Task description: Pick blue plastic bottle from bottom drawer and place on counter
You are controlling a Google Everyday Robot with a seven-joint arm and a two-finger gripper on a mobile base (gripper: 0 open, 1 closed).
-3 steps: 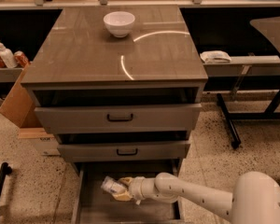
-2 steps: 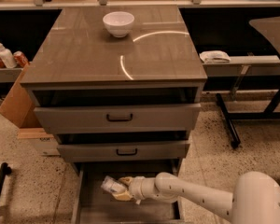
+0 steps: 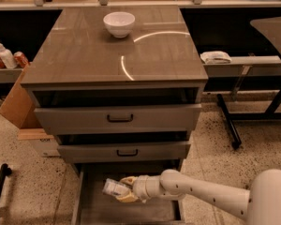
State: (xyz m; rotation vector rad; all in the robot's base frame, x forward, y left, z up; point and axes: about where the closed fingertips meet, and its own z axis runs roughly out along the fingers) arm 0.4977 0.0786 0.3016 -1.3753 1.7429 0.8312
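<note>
The bottom drawer (image 3: 98, 212) of the cabinet stands pulled open at the bottom of the camera view. The blue plastic bottle (image 3: 112, 187), small and clear with a pale label, is being lifted out of it in my gripper, toward the left. My gripper (image 3: 124, 189) reaches in from the right on a white arm, and its tan fingers (image 3: 127, 197) sit around the bottle's right end. The glossy grey-brown counter (image 3: 84, 55) above shows curved light reflections.
A white bowl (image 3: 119, 23) stands at the back of the counter. Two upper drawers (image 3: 119, 118) with black handles sit partly open above the bottom one. A cardboard box (image 3: 16, 102) leans left of the cabinet. Pump bottle and cans (image 3: 4, 56) are on the left shelf, a white cloth (image 3: 215, 57) on the right one.
</note>
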